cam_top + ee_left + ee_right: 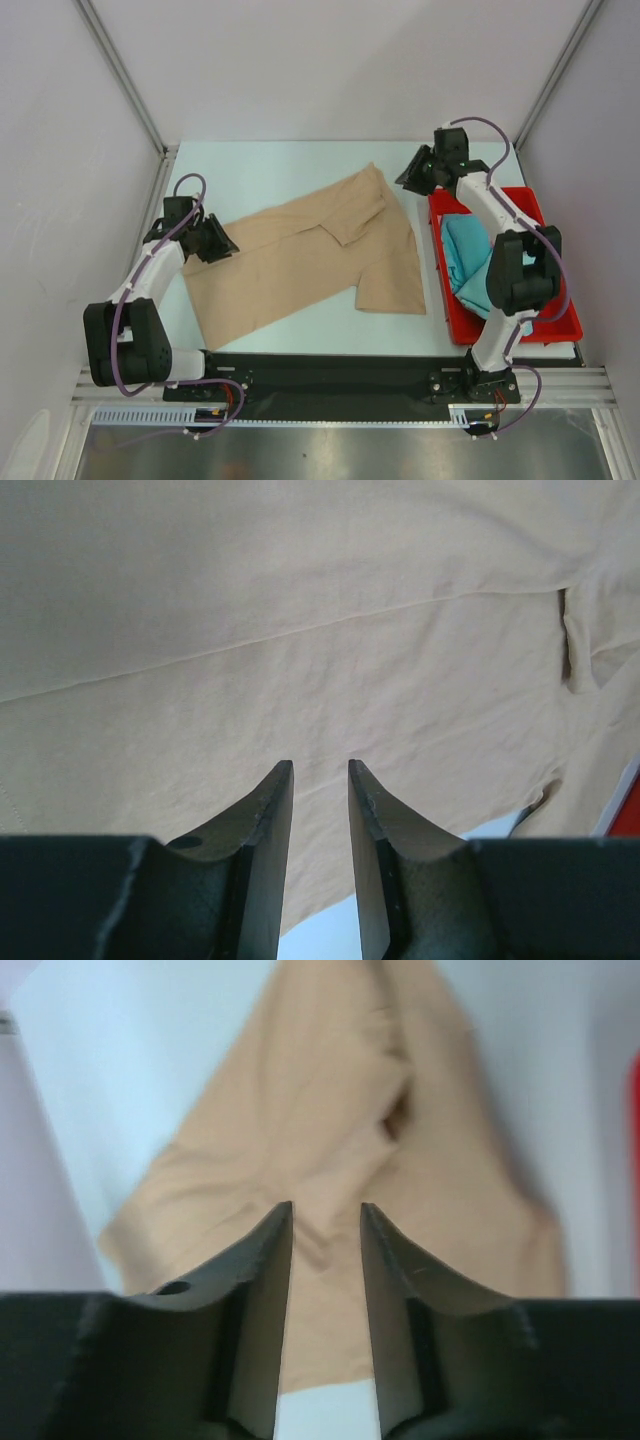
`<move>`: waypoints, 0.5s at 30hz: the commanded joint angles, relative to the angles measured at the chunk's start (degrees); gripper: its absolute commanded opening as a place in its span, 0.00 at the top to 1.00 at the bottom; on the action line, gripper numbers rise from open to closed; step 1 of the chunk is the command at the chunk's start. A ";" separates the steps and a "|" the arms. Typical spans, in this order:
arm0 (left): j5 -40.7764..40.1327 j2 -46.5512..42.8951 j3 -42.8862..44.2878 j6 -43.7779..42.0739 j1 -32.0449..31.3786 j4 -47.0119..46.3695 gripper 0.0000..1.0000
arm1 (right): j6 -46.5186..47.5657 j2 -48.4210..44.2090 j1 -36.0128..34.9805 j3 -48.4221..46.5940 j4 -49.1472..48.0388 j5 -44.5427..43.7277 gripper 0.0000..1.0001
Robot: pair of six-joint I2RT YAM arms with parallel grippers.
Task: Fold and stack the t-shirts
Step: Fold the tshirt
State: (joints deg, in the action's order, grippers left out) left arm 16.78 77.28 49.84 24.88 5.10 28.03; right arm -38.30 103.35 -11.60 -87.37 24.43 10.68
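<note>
Diagonally — tan t-shirt [300,260], near-left to far-right

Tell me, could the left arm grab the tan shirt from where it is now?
Probably yes. The left arm sits right at the edge of the tan shirt, jaws slightly apart. The wrist view shows cloth just ahead of them and nothing in between.
</note>
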 commanded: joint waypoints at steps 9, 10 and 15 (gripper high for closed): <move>1.68 -1.60 -0.89 -0.01 0.26 -1.05 0.67 | 8.52 11.17 0.79 2.64 -2.27 12.42 0.82; 1.77 -1.51 -0.98 -0.10 0.34 -0.96 0.67 | 7.29 11.52 0.70 3.34 -3.32 13.22 0.77; 1.68 -1.25 -0.10 -0.62 0.35 -0.44 0.67 | 2.89 13.37 -0.18 5.55 -6.93 14.90 0.69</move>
State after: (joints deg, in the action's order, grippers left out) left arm 17.23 77.23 49.17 24.95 5.13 27.99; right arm -32.73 116.81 -11.42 -82.46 21.52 22.90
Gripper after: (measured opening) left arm 0.329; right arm 0.299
